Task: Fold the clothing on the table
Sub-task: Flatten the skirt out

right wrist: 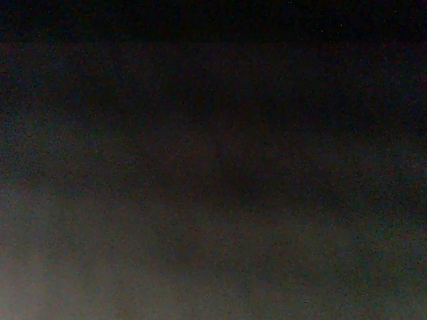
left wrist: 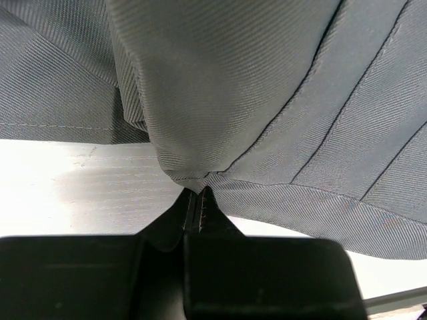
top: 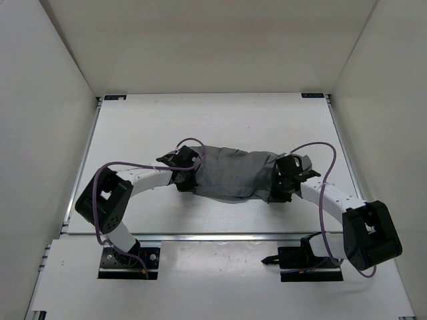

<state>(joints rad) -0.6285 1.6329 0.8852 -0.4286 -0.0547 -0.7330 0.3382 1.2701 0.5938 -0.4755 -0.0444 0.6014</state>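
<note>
The grey clothing (top: 230,172) is bunched into a narrow band across the middle of the white table (top: 147,127), stretched between my two grippers. My left gripper (top: 189,175) is at its left end. In the left wrist view the left gripper (left wrist: 198,192) has its jaws pressed together, pinching a fold of the pleated clothing (left wrist: 267,80) just above the table (left wrist: 80,193). My right gripper (top: 279,179) is at the cloth's right end, with fabric draped over it. The right wrist view is all dark, so its fingers are hidden.
White walls close in the table on the left, back and right. A metal rail (top: 220,235) runs along the near edge, with both arm bases (top: 127,260) just in front of it. Purple cables (top: 320,150) loop above each arm.
</note>
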